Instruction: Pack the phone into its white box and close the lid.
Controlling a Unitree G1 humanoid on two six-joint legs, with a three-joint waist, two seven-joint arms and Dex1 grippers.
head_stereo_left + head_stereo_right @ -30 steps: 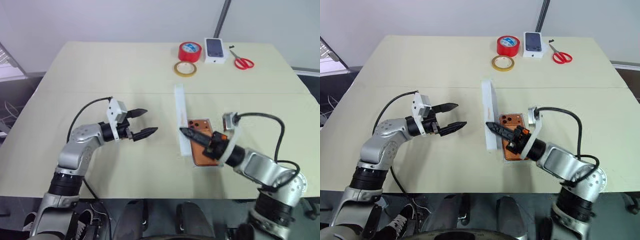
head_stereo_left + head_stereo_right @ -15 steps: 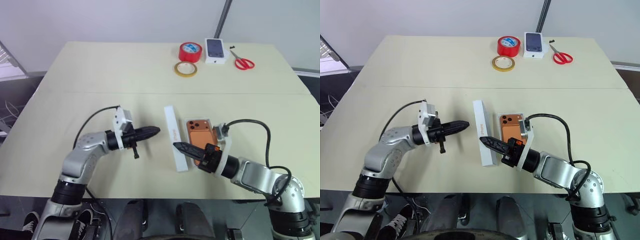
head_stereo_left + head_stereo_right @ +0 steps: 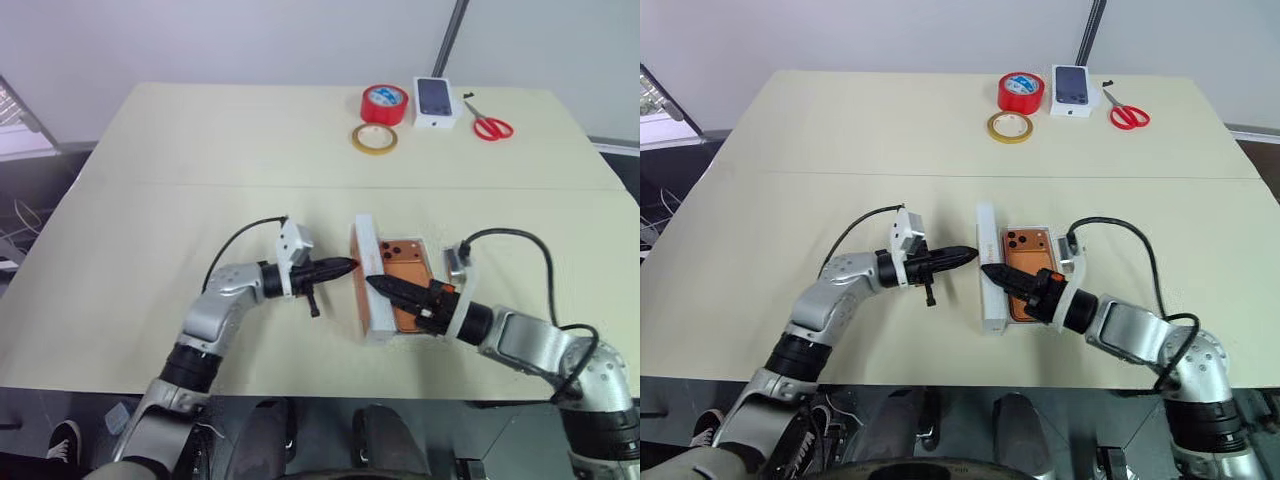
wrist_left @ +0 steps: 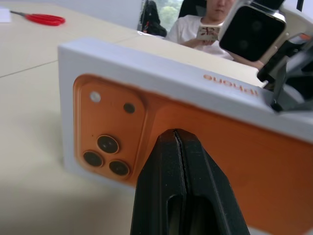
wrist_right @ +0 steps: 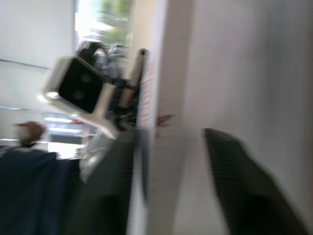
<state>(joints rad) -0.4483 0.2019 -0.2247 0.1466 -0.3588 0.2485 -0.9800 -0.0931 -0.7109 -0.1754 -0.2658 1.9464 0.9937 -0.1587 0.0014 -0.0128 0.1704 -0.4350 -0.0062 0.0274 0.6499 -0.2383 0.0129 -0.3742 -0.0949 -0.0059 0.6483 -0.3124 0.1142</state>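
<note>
The phone (image 3: 1025,268) is orange, with dark round camera eyes in one corner, and it lies flat, back up, inside the white box (image 3: 1054,237), a low tray near the front edge of the table. The lid (image 3: 368,285) is a long white cover that stands on its long edge, tilted, right along the left side of the box and touching it. The outer face of the lid (image 4: 161,142) has an orange phone printed on it, and one white side has small orange letters.
</note>
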